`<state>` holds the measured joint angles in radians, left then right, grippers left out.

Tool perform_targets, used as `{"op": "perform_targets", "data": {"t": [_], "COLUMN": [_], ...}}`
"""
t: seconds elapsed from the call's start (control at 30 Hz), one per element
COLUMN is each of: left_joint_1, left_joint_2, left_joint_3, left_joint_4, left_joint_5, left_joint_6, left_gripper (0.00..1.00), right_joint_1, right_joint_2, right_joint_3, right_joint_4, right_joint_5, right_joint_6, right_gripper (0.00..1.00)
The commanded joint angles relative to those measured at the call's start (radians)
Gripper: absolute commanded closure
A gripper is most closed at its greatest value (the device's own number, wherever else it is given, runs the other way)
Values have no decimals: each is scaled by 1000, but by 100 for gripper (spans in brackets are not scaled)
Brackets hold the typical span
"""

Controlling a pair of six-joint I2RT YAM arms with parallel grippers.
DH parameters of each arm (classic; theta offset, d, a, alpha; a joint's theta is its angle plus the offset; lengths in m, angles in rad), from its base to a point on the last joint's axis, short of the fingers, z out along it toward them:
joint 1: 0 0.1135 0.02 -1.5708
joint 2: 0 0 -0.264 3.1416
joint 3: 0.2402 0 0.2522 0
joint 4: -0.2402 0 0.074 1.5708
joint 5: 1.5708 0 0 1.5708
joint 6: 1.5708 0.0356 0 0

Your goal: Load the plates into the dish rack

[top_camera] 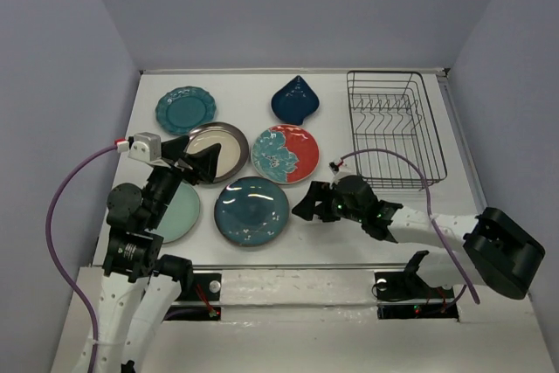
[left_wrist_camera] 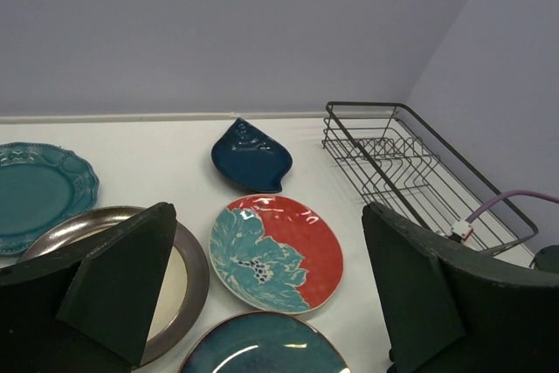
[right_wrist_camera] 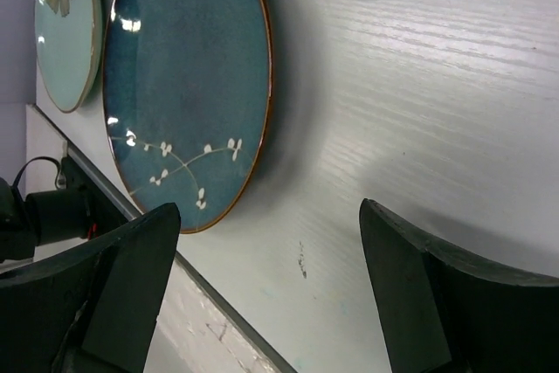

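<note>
Plates (top_camera: 285, 153) are all lying flat on the desk (top_camera: 236, 98), none of them loaded, and the dish rack (top_camera: 393, 128) is standing bare at the far right. The scalloped teal plate (top_camera: 185, 109) and the navy teardrop plate (top_camera: 295, 100) are sitting at the far side. The cream plate with the brown rim (top_camera: 223, 141) and the red-and-teal floral plate (left_wrist_camera: 275, 253) are lying in the middle row. The pale mint plate (top_camera: 179, 211) and the glossy dark teal plate (top_camera: 252, 210) are resting nearest the arms.

The right tool (top_camera: 307, 204) is hovering low over the desk just beside the right rim of the glossy dark teal plate. Its fingers are spread wide and gripping nothing, and its wrist view is showing bare desk between them, with the plate's edge off to one side. The left tool (top_camera: 199, 163) is hanging above the near edge of the cream plate, likewise spread wide and carrying nothing.

Judging from this, the first pick-up is only beginning, with the right arm lining up on the dark teal plate.

The next move is calling for the tool to shift left until the rim is sitting between the fingers. One finger then needs to work under the lip, which looks awkward while the plate is lying flat against the desk. After that the plate needs lifting, turning on edge and carrying far and right to the rack, where it must go down between two upright prongs.
</note>
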<state>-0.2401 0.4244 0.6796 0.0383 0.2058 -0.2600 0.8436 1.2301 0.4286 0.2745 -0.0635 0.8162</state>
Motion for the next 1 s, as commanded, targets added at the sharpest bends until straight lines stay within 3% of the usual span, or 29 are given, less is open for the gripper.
{"op": "perform_targets", "data": {"t": [0.0, 0.2, 0.4, 0.53, 0.6, 0.63, 0.77, 0.93, 0.97], "left_joint_1": [7, 7, 7, 5, 5, 5, 5, 5, 5], "left_joint_2": [8, 10, 13, 11, 10, 8, 4, 5, 4], "left_joint_3": [28, 26, 25, 23, 21, 21, 20, 21, 21], "left_joint_4": [38, 40, 43, 49, 51, 51, 54, 55, 55], "left_joint_5": [10, 18, 26, 43, 44, 44, 46, 60, 58], "left_joint_6": [1, -2, -2, -4, -2, -2, -2, -7, -7], "left_gripper": [1, 1, 1, 1, 1, 1, 1, 1, 1], "right_joint_1": [14, 23, 32, 32, 32, 32, 32, 64, 64], "right_joint_2": [106, 285, 501, 598, 629, 634, 617, 407, 297], "right_joint_3": [-5, -1, 18, 53, 55, 55, 64, 39, 39], "right_joint_4": [204, 377, 572, 624, 664, 669, 643, 458, 416], "right_joint_5": [-34, -102, -122, -121, -107, -104, -107, -21, -9], "right_joint_6": [66, 116, 208, 236, 251, 255, 248, 193, 157], "right_gripper": [12, 21, 42, 52, 61, 63, 93, 93, 93]}}
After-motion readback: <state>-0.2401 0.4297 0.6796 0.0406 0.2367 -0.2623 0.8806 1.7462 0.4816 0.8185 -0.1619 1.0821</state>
